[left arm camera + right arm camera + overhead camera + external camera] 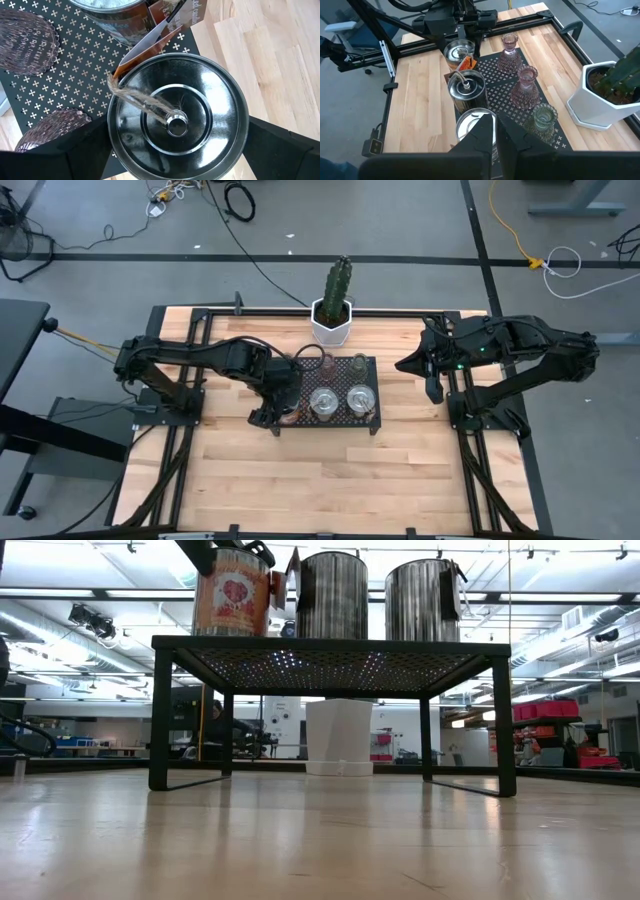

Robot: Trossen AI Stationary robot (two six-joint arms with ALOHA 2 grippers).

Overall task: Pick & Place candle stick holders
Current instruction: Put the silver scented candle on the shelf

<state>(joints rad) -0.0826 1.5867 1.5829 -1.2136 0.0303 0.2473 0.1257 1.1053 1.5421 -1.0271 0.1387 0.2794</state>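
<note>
A shiny silver holder (177, 115) with a knobbed lid, a twine loop and a red label (232, 590) stands at the near left corner of the black mesh tray (372, 420). My left gripper (275, 417) is above it, one finger on each side of it. Two more silver holders (324, 402) (360, 398) stand on the tray's near half. Three tinted glass cups (509, 47) (524, 87) (542, 117) stand along its far half. My right gripper (432, 380) is shut and empty, off the tray's right side. My left gripper is open around the silver holder, not gripping it, with the two fingers (85, 155) on opposite sides. The fingers come from above and point down. The holder is upright, its base level with the tray top; whether it rests there, I cannot tell.
A white hexagonal pot (332, 320) with a cactus stands just beyond the tray's far edge. The tray stands on legs (160, 710) above the wooden table. Bare wood lies in front of the tray and to its left and right.
</note>
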